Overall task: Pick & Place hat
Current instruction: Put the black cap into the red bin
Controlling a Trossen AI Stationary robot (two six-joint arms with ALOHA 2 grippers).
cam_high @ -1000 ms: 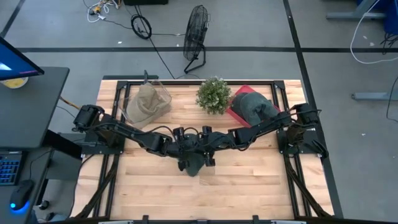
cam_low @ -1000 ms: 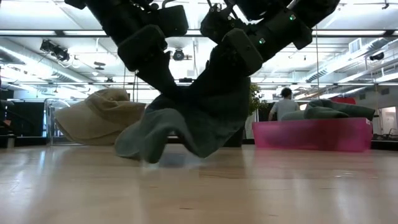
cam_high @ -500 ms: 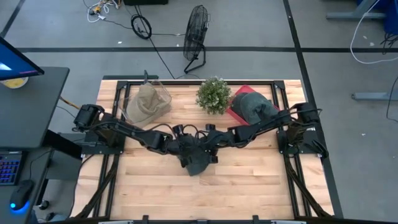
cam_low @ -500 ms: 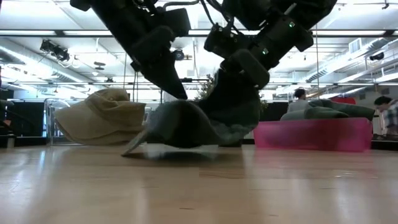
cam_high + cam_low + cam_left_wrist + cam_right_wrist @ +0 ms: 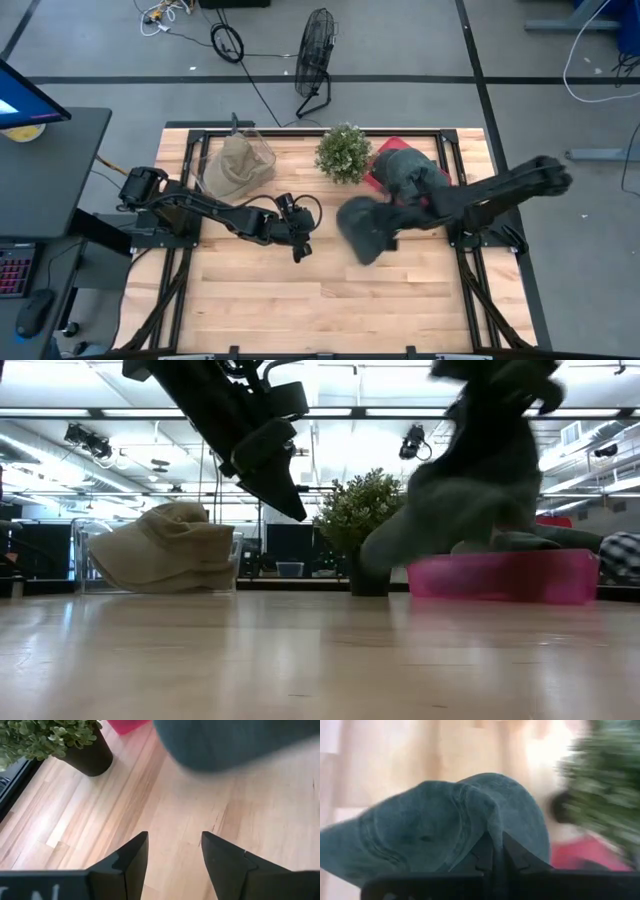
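A dark green hat (image 5: 362, 230) hangs in the air right of the table's middle, with my right gripper (image 5: 495, 851) shut on it. In the low view the hat (image 5: 480, 480) is well above the wood. My left gripper (image 5: 300, 248) is open over the table's middle, left of the hat, with nothing between its fingers (image 5: 132, 860). In the left wrist view the hat (image 5: 235, 742) shows beyond it. My right gripper pinches a fold of the hat's cloth (image 5: 487, 827) between its two shut fingers, coming from the table's right side. The hat spreads out beyond the fingertips and droops below them. It is lifted clear of the table.
A potted plant (image 5: 343, 152) stands at the far middle. Right of it, a pink bin (image 5: 385, 185) holds another green hat (image 5: 408, 165). At the far left, a tan hat (image 5: 232, 165) lies in a clear container. Bare wood lies along the near side.
My left gripper has let go of the green hat and stayed near the middle. My right gripper has taken hold of the hat, which my left gripper was holding up, and swung it up and toward the table's right.
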